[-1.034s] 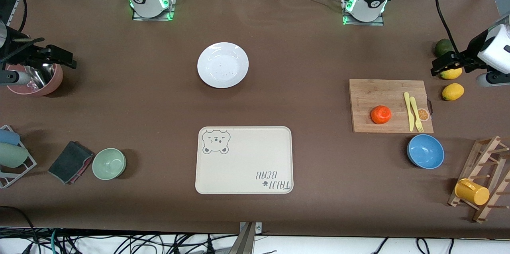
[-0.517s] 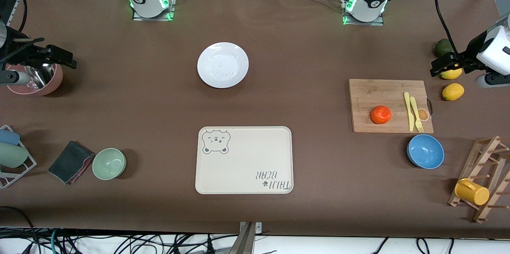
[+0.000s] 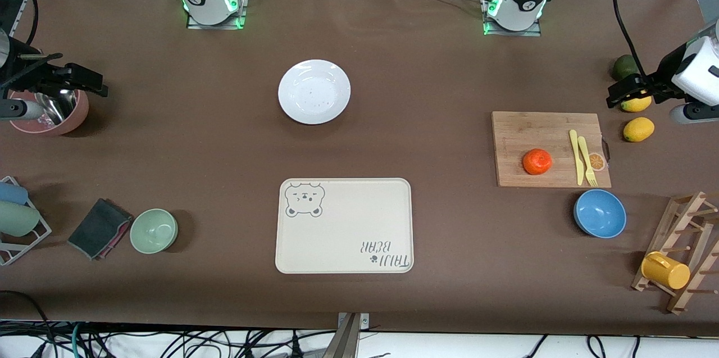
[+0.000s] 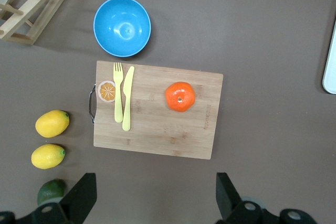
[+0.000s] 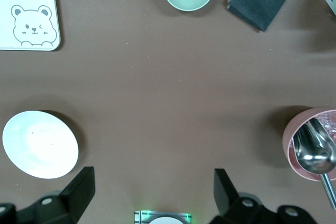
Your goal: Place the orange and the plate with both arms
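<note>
The orange (image 3: 537,161) lies on a wooden cutting board (image 3: 547,141) toward the left arm's end of the table; in the left wrist view the orange (image 4: 180,96) shows in full. The white plate (image 3: 314,91) rests bare on the tabletop between the two bases, and the right wrist view catches the plate (image 5: 40,144) too. My left gripper (image 3: 618,94) hangs over the lemons, open and holding nothing; its fingers (image 4: 80,198) stand wide apart. My right gripper (image 3: 92,84) hangs over a pink bowl, open, its fingers (image 5: 79,192) wide apart.
A cream bear tray (image 3: 344,226) lies nearer the camera than the plate. A yellow fork and knife (image 3: 581,157) share the board. Around it are a blue bowl (image 3: 600,213), lemons (image 3: 638,129), a lime (image 3: 624,66) and a wooden rack with a yellow cup (image 3: 665,271). A green bowl (image 3: 153,230), a dark cloth (image 3: 100,227) and the pink bowl (image 3: 53,113) are at the right arm's end.
The left arm's wrist has shifted very slightly. Nothing on the table has moved.
</note>
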`<state>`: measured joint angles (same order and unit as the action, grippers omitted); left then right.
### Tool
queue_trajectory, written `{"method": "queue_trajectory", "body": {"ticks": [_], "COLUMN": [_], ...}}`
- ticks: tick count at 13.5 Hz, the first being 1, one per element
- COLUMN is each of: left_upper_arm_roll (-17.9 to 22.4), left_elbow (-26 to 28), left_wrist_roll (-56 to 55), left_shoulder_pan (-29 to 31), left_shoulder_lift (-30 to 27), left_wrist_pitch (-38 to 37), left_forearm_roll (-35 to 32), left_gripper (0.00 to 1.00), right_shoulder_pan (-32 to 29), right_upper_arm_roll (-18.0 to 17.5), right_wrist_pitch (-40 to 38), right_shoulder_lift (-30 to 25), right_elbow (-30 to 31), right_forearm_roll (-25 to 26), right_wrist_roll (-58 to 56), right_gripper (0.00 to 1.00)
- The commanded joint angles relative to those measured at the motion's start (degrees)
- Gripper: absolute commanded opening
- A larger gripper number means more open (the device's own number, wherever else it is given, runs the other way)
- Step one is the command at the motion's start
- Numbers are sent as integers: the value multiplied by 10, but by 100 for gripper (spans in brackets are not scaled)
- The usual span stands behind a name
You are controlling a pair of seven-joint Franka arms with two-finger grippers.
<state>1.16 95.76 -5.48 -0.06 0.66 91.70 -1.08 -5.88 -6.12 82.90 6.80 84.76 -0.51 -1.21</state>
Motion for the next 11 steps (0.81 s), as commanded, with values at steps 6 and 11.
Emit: {"method": "queue_trajectory", "body": {"ticks": [6, 11], "left_upper_arm_roll": [-2, -1], "left_elbow": [-2, -15], "left_wrist_roll": [6, -3], "left_shoulder_pan": [1, 1], "left_shoulder_lift": [4, 25], "left_wrist_pitch": [-6, 3], "left_forearm_roll": [10, 19], "left_gripper": [100, 100], "right_shoulder_pan": [-3, -3], "right_upper_arm_roll": [0, 0], "right_wrist_pitch": [-1, -1], "right_shoulder_lift": [-2, -2], "right_elbow": [0, 1], "right_forearm_roll": [-10, -10], "right_wrist_roll": [-2, -2], "right_gripper": [100, 100]}}
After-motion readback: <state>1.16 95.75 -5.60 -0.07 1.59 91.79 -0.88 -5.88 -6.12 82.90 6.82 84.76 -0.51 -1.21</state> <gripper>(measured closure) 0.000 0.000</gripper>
